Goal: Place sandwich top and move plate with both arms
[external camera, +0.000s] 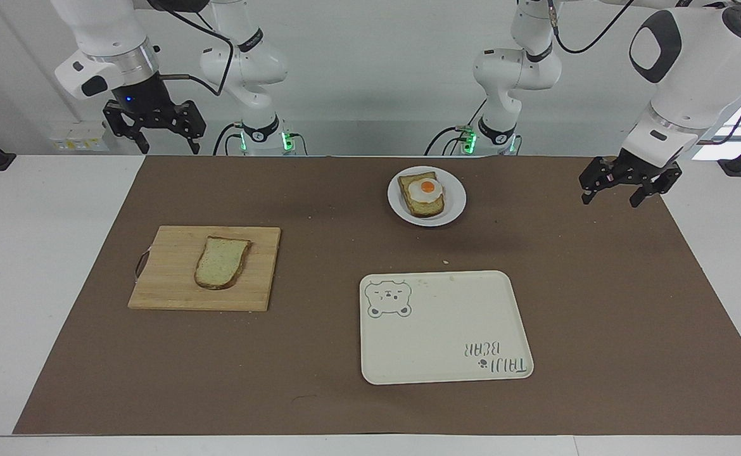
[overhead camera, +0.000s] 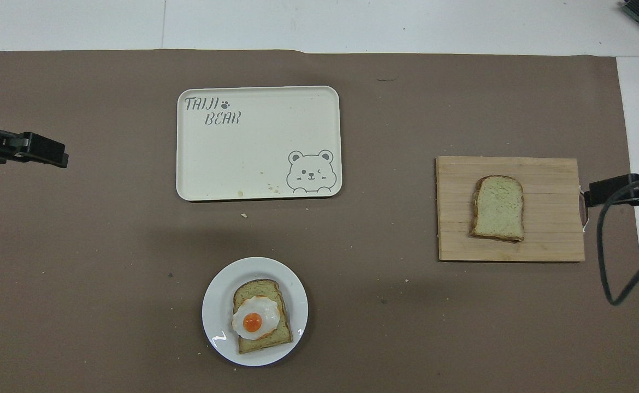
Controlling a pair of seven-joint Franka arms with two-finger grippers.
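Observation:
The sandwich top, a plain pale slice with brown crust, lies flat on a wooden cutting board toward the right arm's end. The small white plate sits nearer to the robots and carries a toast slice with a fried egg. My right gripper hangs open and empty high over the mat's edge, by the board's handle. My left gripper hangs open and empty over the mat's edge at the left arm's end.
A cream rectangular tray with a bear drawing lies farther from the robots than the plate, with nothing but crumbs on it. A brown mat covers most of the white table. A black cable dangles from the right arm.

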